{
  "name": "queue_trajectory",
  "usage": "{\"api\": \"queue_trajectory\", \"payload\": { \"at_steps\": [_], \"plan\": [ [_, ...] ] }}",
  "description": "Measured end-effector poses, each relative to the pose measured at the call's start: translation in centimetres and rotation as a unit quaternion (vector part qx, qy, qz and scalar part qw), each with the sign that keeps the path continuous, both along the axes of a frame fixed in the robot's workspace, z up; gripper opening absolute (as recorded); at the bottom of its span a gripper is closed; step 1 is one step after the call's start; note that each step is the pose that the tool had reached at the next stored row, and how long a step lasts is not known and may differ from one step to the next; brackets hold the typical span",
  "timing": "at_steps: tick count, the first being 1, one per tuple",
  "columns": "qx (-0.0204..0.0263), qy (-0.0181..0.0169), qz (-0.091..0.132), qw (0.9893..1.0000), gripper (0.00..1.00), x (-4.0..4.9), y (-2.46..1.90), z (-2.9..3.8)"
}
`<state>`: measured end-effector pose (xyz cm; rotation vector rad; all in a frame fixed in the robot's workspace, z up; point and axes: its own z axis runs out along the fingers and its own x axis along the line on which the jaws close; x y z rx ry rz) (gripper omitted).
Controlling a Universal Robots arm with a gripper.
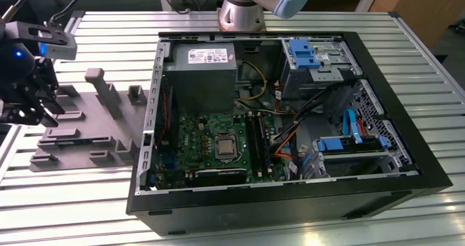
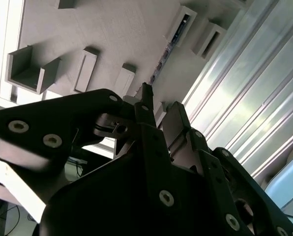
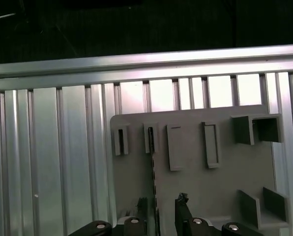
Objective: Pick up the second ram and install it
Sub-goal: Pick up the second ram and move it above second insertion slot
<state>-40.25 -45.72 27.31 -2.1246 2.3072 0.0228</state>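
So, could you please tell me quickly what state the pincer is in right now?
Pincer: open, gripping nothing, lined up astride the second ram, which stands on edge in the grey tray.

Matt plastic tray (image 3: 190, 196), ribbed metal table (image 3: 48, 147)

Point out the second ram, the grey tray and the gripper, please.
second ram (image 3: 152, 167), first wrist view, its thin top edge.
grey tray (image 3: 220, 182), first wrist view, bare face.
gripper (image 3: 161, 202), first wrist view, between its fingertips.
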Motion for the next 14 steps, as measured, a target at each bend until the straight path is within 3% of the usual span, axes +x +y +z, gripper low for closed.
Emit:
{"api": "queue_trajectory", "payload": {
  "at_steps": [14],
  "plan": [
    [0.0001, -0.0004, 0.020, 0.9998, 0.36, 0.00, -0.67, -1.99]
  ]
}}
